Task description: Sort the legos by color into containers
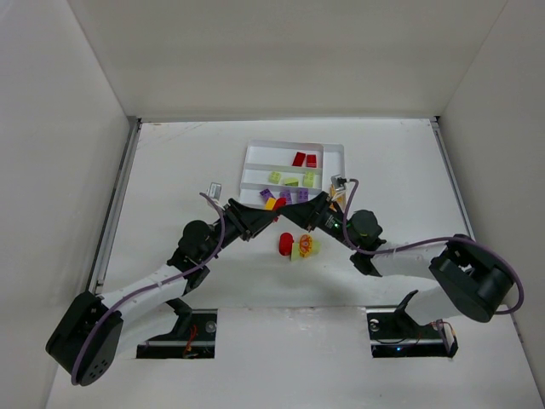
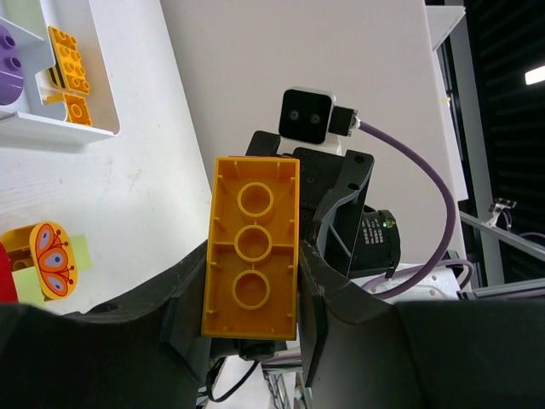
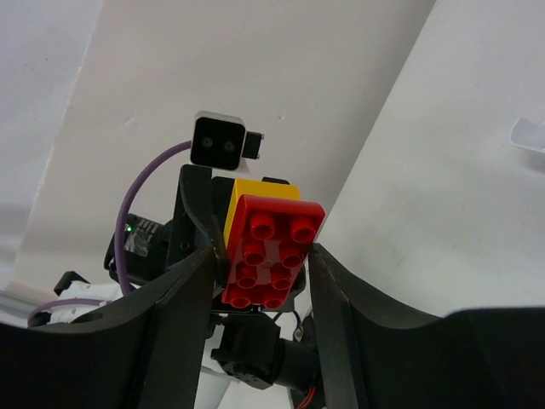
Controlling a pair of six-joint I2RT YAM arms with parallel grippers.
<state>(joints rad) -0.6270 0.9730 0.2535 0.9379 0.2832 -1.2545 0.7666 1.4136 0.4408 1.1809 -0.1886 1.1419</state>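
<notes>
The left gripper (image 2: 251,273) is clamped on the long sides of an orange-yellow brick (image 2: 251,256), whose hollow underside is turned toward the left wrist camera. The right gripper (image 3: 262,264) is part open around a red brick (image 3: 271,251), studs facing its own camera. The orange-yellow brick is seen directly behind the red one, apparently pressed to it. In the top view both grippers meet tip to tip above the table (image 1: 170,170), just at 6 o'clock of the tray (image 1: 334,150).

In the tray, two more red bricks (image 1: 305,159) are seen in the far slot and three lime bricks (image 1: 292,180) in the middle slot. In the near slot lie purple bricks (image 1: 295,196) with orange bricks (image 1: 268,198) at their 3 o'clock.

At 6 o'clock of the grippers, a loose red piece (image 1: 285,245) and an orange-yellow piece with a butterfly print (image 1: 304,247) lie side by side on the table.
</notes>
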